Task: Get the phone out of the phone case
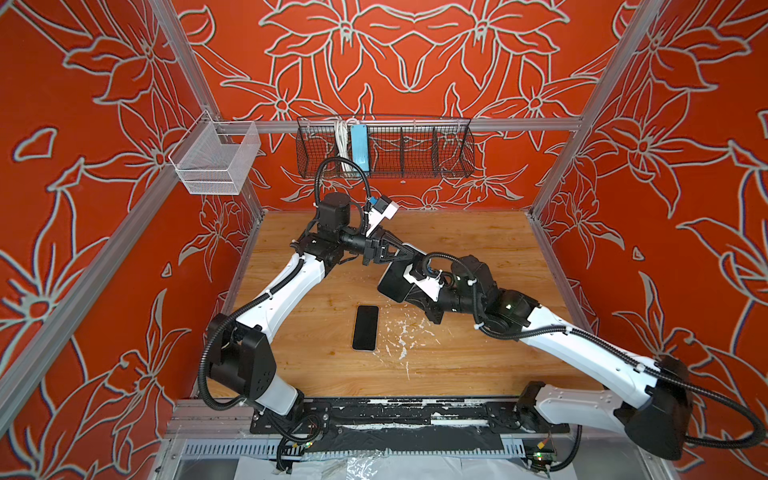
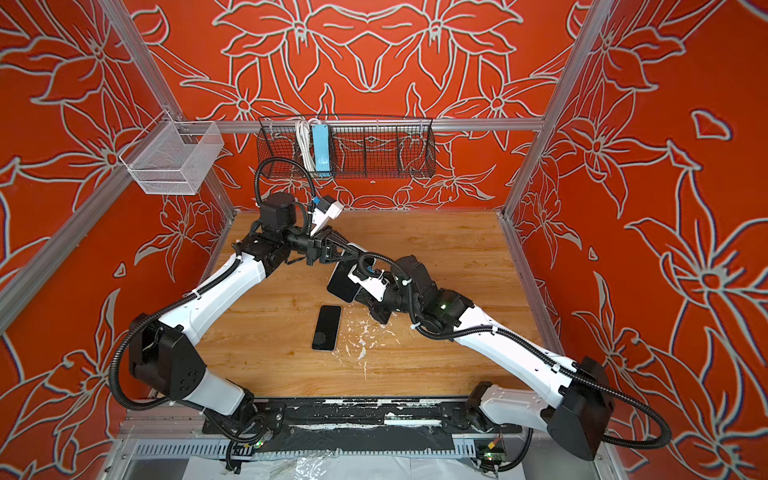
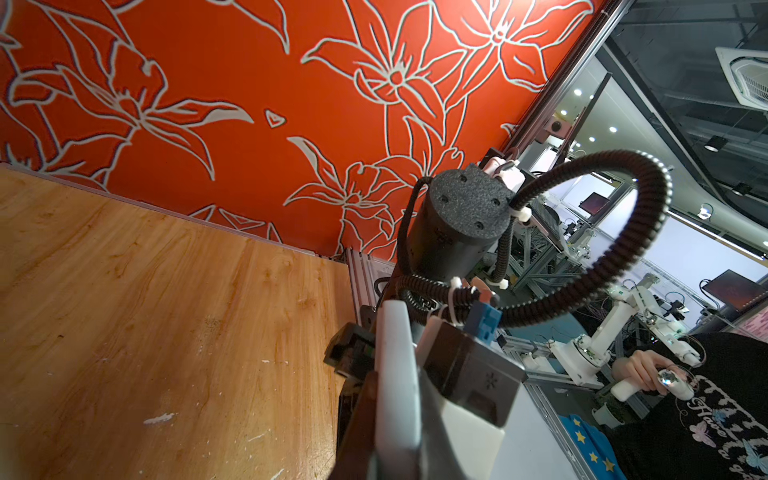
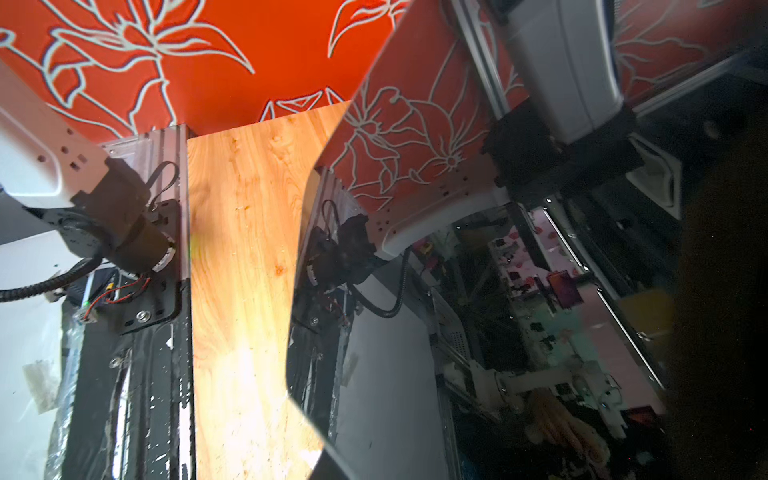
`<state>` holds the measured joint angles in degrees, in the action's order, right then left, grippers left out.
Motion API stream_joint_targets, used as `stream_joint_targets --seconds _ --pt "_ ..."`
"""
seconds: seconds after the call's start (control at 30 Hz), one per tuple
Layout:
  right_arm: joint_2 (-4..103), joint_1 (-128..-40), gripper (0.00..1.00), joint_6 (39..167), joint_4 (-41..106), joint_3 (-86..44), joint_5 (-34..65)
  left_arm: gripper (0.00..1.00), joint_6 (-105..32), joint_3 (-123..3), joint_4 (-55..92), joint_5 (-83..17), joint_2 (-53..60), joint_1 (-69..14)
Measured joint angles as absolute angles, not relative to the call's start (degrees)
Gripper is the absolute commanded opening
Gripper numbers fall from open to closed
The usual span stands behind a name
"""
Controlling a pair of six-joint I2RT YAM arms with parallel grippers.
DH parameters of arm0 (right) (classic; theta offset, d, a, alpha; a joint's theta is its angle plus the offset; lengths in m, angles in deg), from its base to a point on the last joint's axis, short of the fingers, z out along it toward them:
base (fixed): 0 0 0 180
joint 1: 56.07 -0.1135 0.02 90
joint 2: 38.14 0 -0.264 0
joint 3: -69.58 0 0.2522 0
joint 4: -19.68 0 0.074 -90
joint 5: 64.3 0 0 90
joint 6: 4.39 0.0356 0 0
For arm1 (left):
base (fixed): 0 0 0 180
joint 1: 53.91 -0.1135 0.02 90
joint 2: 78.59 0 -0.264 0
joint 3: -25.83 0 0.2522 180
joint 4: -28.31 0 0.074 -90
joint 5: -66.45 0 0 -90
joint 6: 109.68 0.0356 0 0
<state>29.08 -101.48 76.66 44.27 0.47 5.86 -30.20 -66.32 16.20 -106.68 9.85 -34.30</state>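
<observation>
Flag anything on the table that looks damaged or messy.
White flecks and scrapes mar the wooden table just right of a phone in both top views, like chipped paint. The black base plate at the front edge is scuffed white too. The phone lies flat, apparently intact.

Overhead stereo pair over table (image 1: 478, 365); close wrist views

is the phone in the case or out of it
In. Another phone lies flat, screen up, on the table, apart from the one in the case, which is held up off the wood farther back.
</observation>
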Motion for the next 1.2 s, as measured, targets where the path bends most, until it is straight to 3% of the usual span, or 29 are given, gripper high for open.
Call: stream_joint_targets --seconds 0.23,0.6,0.8,1.2 --pt "28.9 -101.5 0.03 79.9 43.1 1.1 6.5 0.0 -30.5 -66.2 16.4 -103.9 9.9 -34.3" --pt "28.6 -101.3 0.24 85.0 42.2 1.4 7.6 0.0 -33.7 -66.2 16.3 -97.6 9.4 -34.4" --pt "25.9 -101.0 0.3 86.0 42.0 1.4 9.3 0.0 -35.5 -66.2 15.9 -93.9 7.8 -34.9" --pt "16.6 -101.2 0.5 92.2 37.5 3.9 11.7 0.0 -43.8 -65.8 15.8 -76.8 6.4 -35.2"
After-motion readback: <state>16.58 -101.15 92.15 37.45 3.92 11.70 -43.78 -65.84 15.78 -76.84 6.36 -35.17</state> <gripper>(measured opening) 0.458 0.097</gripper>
